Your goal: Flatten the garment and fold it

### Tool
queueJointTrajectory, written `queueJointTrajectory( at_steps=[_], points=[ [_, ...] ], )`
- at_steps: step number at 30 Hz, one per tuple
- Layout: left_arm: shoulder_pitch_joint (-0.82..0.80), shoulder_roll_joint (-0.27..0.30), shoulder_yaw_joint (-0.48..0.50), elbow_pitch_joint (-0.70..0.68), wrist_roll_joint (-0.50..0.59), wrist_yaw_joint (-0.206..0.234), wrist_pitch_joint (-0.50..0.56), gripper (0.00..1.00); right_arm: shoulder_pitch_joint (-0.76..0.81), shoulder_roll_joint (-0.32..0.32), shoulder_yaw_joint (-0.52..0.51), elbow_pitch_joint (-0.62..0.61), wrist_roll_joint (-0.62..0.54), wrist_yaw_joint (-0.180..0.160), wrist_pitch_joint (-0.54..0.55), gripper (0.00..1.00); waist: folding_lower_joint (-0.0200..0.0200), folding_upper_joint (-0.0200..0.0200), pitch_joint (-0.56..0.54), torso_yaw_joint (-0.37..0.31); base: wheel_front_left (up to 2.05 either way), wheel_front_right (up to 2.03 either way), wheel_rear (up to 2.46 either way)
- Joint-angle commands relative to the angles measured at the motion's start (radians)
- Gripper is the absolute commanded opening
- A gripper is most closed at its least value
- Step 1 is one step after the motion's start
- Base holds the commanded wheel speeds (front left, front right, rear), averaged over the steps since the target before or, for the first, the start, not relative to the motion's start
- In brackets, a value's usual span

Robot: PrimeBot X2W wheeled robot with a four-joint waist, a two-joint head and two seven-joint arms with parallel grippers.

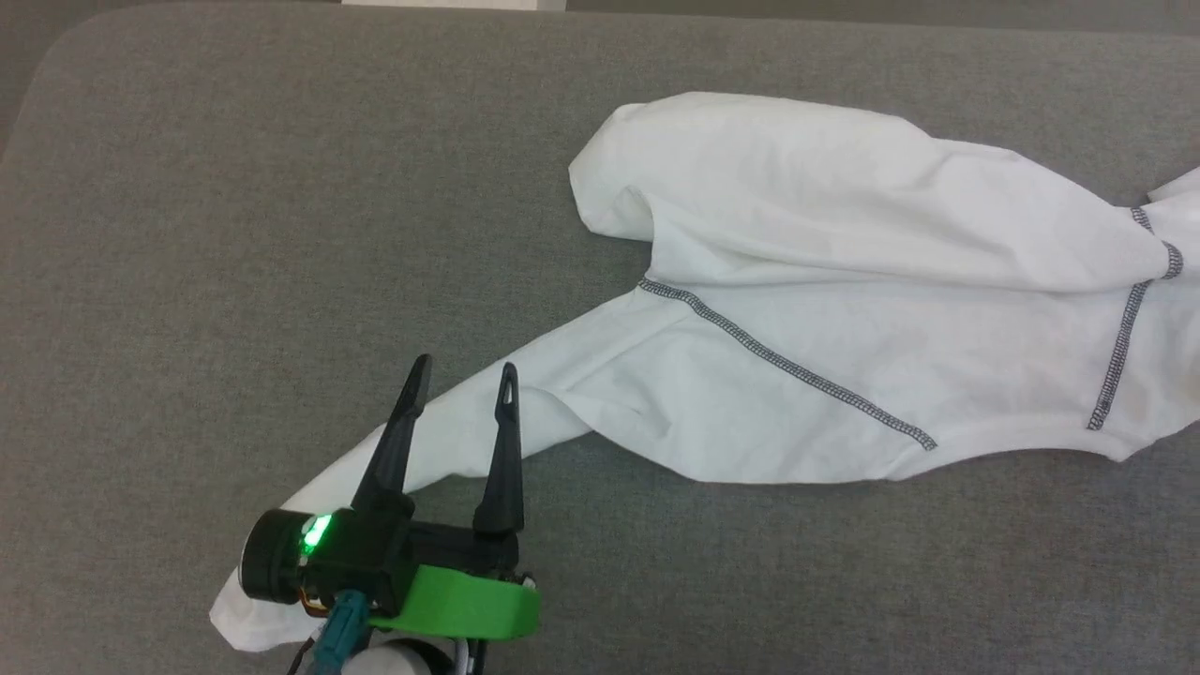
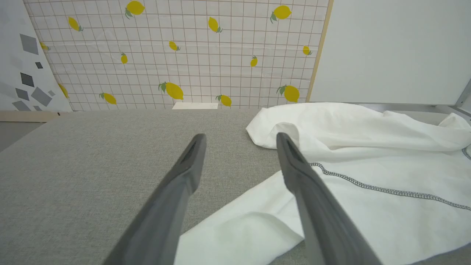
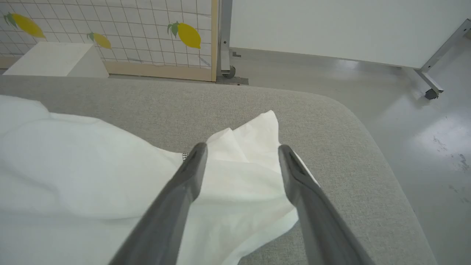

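Left claw (image 1: pixel 464 375): both dark fingers spread wide, nothing pinched btwn them. It hangs well above the long sleeve (image 1: pixel 572 394), fingers pointing up along it. I read that as lined up to smooth or re-grab the sleeve, not gripping it.

Right claw (image 3: pixel 241 148): in its own wrist cam the jaws also stand wide apart w/ nothing clamped. A crumpled corner (image 3: pixel 254 136) of cloth lies loose under them, near the rounded table edge.

The garment (image 1: pixel 844 309) lies on the right half of the table (image 1: pixel 187 234). Its sleeve runs diagonally down to the near-left, w/ the cuff end past the claw's base. The far part is doubled over the body in a soft, puffy fold (image 1: pixel 750 178), so flattening isn't done and folding prob hasn't begun.

Materials: thin white fabric, lightly wrinkled, limp. It will drag and bunch if pulled from one point. A narrow grey-and-white stitched trim (image 1: pixel 787 367) marks the seams and gives a handy ref for alignment. The table top is grey woven cloth, matte, w/ rounded corners, so likely some friction. Beyond it are a small white box (image 3: pixel 51 59) and a lemon-print grid panel (image 2: pixel 184 55).
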Motion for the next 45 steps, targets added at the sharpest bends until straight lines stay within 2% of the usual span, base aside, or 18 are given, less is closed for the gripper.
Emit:
queueJointTrajectory(
  at_steps=[1, 6, 11, 15, 20, 27, 31, 36, 41, 45],
  points=[
    [-0.009, 0.004, 0.002, 0.003, 0.008, -0.007, -0.005, 1.0, 0.024, 0.025, 0.002, -0.041, 0.016, -0.002, -0.022, 1.0, 0.0, -0.0001, -0.032, -0.023, 0.0, 0.0, 0.0],
    [0.02, 0.017, 0.008, 0.002, 0.004, -0.018, -0.005, 1.0, 0.16, 0.124, 0.0, -0.238, 0.023, -0.002, -0.084, 1.0, 0.0, -0.0001, -0.082, -0.051, 0.0, 0.0, 0.0],
    [0.051, 0.035, 0.005, -0.003, 0.021, -0.021, -0.005, 1.0, 0.342, 0.246, -0.008, -0.44, -0.025, -0.002, -0.177, 1.0, 0.0, -0.0001, -0.105, -0.069, 0.0, 0.0, 0.0],
    [0.072, 0.05, -0.019, -0.004, 0.05, -0.023, -0.005, 1.0, 0.455, 0.307, -0.017, -0.527, -0.035, -0.002, -0.23, 1.0, 0.0, -0.0001, -0.11, -0.078, 0.0, 0.0, 0.0],
    [0.047, 0.075, -0.089, 0.002, 0.112, -0.056, 0.036, 1.0, 0.508, 0.317, -0.016, -0.551, 0.02, -0.002, -0.255, 1.0, 0.0, -0.0001, -0.103, -0.093, 0.0, 0.0, 0.0],
    [-0.1, 0.103, -0.27, 0.07, 0.21, -0.191, 0.238, 1.0, 0.482, 0.318, -0.023, -0.558, 0.032, -0.002, -0.257, 1.0, 0.0, -0.0001, -0.078, -0.095, 0.0, 0.0, 0.0],
    [-0.232, 0.108, -0.389, 0.175, 0.218, -0.224, 0.332, 1.0, 0.461, 0.318, -0.001, -0.559, 0.047, -0.002, -0.252, 1.0, 0.0, -0.0001, -0.046, -0.105, 0.0, 0.0, 0.0],
    [-0.338, 0.127, -0.47, 0.281, 0.203, -0.23, 0.41, 1.0, 0.447, 0.318, 0.015, -0.557, 0.062, -0.002, -0.254, 1.0, 0.0, -0.0001, -0.009, -0.127, 0.0, 0.0, 0.0],
    [-0.406, 0.142, -0.508, 0.376, 0.175, -0.23, 0.471, 1.0, 0.431, 0.318, 0.018, -0.56, 0.066, -0.002, -0.259, 1.0, 0.0, -0.0001, 0.025, -0.152, 0.0, 0.0, 0.0],
    [-0.449, 0.138, -0.516, 0.436, 0.162, -0.227, 0.476, 1.0, 0.423, 0.318, 0.017, -0.557, 0.072, -0.002, -0.264, 1.0, 0.0, -0.0001, 0.045, -0.164, 0.0, 0.0, 0.0]
  ],
)
